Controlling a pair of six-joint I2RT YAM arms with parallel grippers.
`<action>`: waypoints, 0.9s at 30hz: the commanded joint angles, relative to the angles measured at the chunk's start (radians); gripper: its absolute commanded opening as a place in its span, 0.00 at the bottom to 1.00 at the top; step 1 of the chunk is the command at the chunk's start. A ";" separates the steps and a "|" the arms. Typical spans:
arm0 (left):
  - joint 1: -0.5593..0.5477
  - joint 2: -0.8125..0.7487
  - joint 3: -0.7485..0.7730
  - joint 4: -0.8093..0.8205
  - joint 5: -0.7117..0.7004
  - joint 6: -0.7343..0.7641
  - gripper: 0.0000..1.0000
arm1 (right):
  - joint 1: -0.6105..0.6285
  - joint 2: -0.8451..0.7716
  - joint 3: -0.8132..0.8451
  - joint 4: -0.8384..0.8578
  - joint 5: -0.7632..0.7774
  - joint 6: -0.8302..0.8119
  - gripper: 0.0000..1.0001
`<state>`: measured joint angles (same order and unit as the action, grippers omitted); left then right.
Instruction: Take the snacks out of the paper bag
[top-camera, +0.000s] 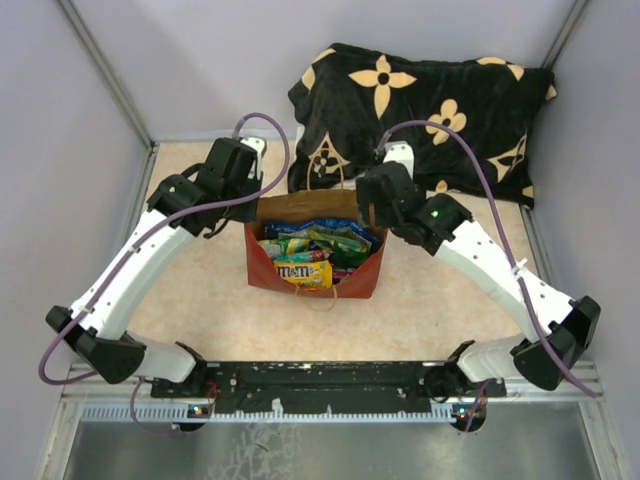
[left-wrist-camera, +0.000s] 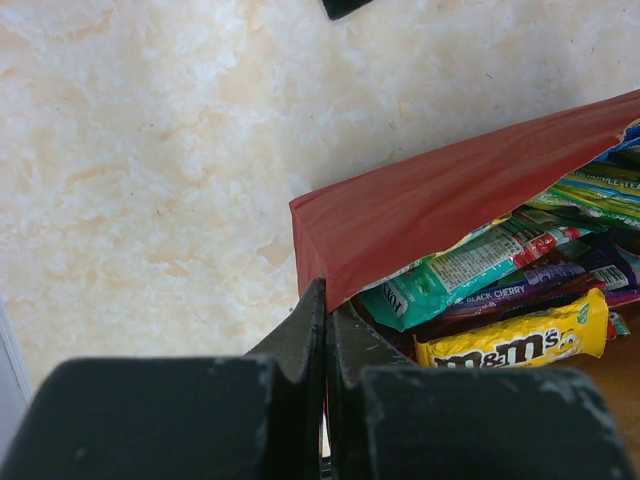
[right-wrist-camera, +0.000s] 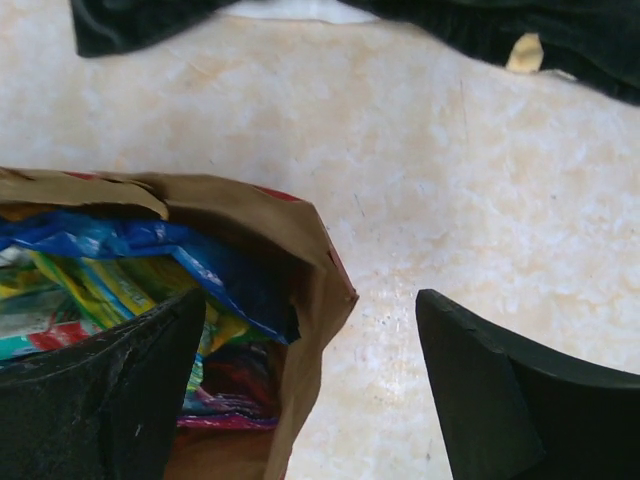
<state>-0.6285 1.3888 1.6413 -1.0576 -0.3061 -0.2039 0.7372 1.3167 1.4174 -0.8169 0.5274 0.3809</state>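
The red paper bag stands open mid-table, full of snacks: a yellow M&M's pack, a blue Doritos bag and green packets. My left gripper is at the bag's left rim. In the left wrist view it is shut on the corner of the red bag wall, next to the M&M's pack and a teal packet. My right gripper is open and straddles the bag's right wall, one finger inside by the Doritos bag.
A black flower-patterned pillow lies behind the bag against the back wall, and its edge shows in the right wrist view. Grey walls close in the table on the left, right and back. The bag's looped handle hangs at its front.
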 joint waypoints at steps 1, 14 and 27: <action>-0.010 -0.025 0.057 0.098 -0.043 0.010 0.00 | 0.011 -0.016 -0.034 -0.015 0.060 0.049 0.86; -0.013 -0.031 -0.009 0.136 -0.042 0.010 0.00 | 0.010 -0.034 -0.148 0.020 0.046 0.079 0.45; -0.013 -0.036 -0.034 0.209 -0.052 0.015 0.00 | 0.010 -0.037 -0.062 0.025 0.054 0.049 0.00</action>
<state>-0.6331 1.3933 1.5898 -0.9974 -0.3321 -0.2005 0.7395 1.3155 1.2732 -0.8207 0.5522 0.4541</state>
